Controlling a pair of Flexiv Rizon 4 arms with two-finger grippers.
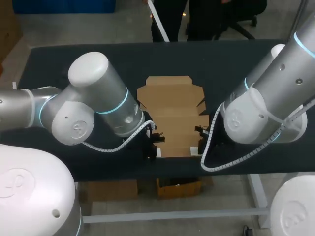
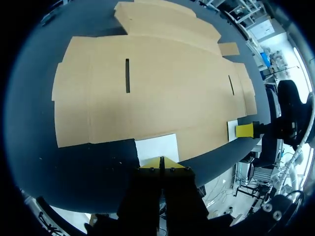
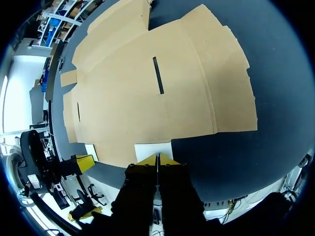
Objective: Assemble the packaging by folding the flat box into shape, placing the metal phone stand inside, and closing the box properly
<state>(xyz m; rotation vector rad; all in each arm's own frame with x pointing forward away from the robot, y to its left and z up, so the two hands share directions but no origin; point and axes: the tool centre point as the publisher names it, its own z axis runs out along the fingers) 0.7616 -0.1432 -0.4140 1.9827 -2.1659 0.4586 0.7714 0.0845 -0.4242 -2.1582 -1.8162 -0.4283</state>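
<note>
Left gripper (image 2: pixel 161 165) is being held at the near edge of the table (image 1: pixel 74 54), fingers pressed together to a hairline seam, with its tips at the edge of the left white patch (image 2: pixel 157 147). Whether anything thin is being pinched can't be told. Right gripper (image 3: pixel 157 160) is being held the same way at the right white patch (image 3: pixel 153 149), fingers likewise closed tight. Both patches are being seen at the near corners of the flat box (image 1: pixel 172 113), touching its near edge. The box is being left unfolded, lying flat mid-table between the two arms. Two narrow slots (image 2: pixel 127 75) are being shown in its panels. Its far flap (image 1: pixel 170 81) is lying flat toward the table's far side.
</note>
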